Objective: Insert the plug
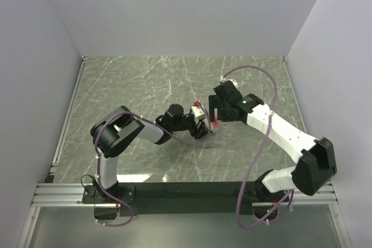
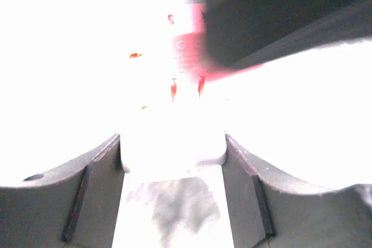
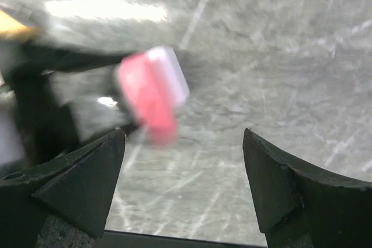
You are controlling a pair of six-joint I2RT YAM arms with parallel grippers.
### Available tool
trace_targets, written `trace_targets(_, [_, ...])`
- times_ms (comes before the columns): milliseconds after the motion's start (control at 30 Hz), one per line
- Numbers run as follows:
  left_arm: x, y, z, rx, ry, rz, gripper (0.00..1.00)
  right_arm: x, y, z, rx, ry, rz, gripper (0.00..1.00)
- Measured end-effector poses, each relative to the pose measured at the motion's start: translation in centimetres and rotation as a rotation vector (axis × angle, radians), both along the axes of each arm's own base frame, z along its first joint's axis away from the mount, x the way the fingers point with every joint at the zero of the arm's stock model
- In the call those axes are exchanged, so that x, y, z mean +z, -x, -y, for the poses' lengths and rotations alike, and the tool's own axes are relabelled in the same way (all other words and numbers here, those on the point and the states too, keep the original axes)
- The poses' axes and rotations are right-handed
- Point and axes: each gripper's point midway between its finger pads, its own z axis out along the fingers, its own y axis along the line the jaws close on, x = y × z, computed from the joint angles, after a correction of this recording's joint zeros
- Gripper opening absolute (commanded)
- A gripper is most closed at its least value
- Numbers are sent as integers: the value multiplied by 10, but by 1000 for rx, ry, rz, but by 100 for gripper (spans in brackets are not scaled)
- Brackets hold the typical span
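Top view, surface: you've got a green marbled stone-look surface point(image 1: 145, 85) with pale grey walls point(image 1: 174, 10) around it, and both arms reach in to meet near the middle.
Top view, left pincer: your left pincer point(image 1: 203, 127) points right, pretty much tip to tip with the other one.
Top view, right pincer: your right pincer point(image 1: 214, 114) comes in from the right, angled down and left, just beside the left one.
Top view, plug: the small red-and-white plastic plug block point(image 1: 216, 124) sits right where the two pincers meet, at the left pincer's tip. It's too small here to tell if it's off the surface.
Left wrist, exposure: heads up, most of this view is blown out white.
Left wrist, left pincer: it's partly spread, and a washed-out white body fills the gap between its grey fingers point(image 2: 87, 190) wall to wall, so it looks clamped on the plug block's white end.
Left wrist, plug: the red part shows further out, with embossed lettering you can't read.
Left wrist, dark slab: a black out-of-focus slab point(image 2: 279, 15) overlaps the red part from the upper right. Can't tell what it belongs to.
Right wrist, right pincer: it's spread wide, with only bare surface between its black fingers point(image 3: 75, 190).
Right wrist, plug: it's blurry, up and to the left, beyond the fingertips and not touching them. You see a red body with a white face, and the left pincer's dark shape reaches to it from the left.
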Motion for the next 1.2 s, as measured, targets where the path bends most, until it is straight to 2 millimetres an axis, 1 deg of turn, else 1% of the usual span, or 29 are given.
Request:
trace_targets(67, [-16, -12, -10, 61, -31, -55, 15, 14, 0, 0, -6, -41, 43, 89])
trace_targets(167, [-17, -28, -19, 122, -17, -71, 15, 33, -7, -3, -11, -95, 117, 89])
trace_targets(300, [-16, -38, -23, 180, -13, -90, 16, 42, -18, -4, -25, -123, 165, 89])
trace_targets(400, [-15, -46, -25, 222, -11, -111, 21, 49, -29, -2, -48, -146, 207, 89])
trace_targets(500, [-14, -59, -31, 278, -12, -132, 32, 61, -46, 3, -80, -179, 268, 89])
trace_targets(533, [-14, -62, -33, 296, -12, -137, 37, 66, -52, 6, -90, -187, 290, 88])
trace_targets(600, [-14, -68, -39, 334, -17, -143, 46, 78, -63, 9, -99, -201, 335, 89])
trace_targets(633, [-13, -71, -41, 350, -20, -145, 55, 86, -68, 10, -100, -213, 362, 88])
trace_targets(667, [-13, -72, -44, 366, -25, -147, 61, 95, -74, 9, -98, -229, 387, 88])
trace_targets(700, [-13, -74, -46, 380, -30, -148, 83, 104, -79, 9, -95, -245, 416, 89])
trace_targets(733, [-13, -75, -48, 393, -36, -149, 86, 111, -83, 8, -92, -256, 438, 89])
trace_targets(867, [-11, -74, -56, 429, -52, -164, 92, 139, -99, -4, -46, -315, 517, 89])
trace_targets(933, [-5, -70, -63, 447, -50, -164, 93, 146, -105, -10, -18, -333, 540, 89])
trace_targets(1000, [8, -66, -71, 468, -35, -150, 92, 150, -108, -15, 9, -343, 552, 89])
trace_targets(1067, [26, -62, -79, 490, -9, -125, 92, 151, -108, -18, 33, -350, 556, 88])
trace_targets(1200, [68, -57, -98, 545, 59, -59, 91, 155, -111, -22, 68, -367, 572, 88])
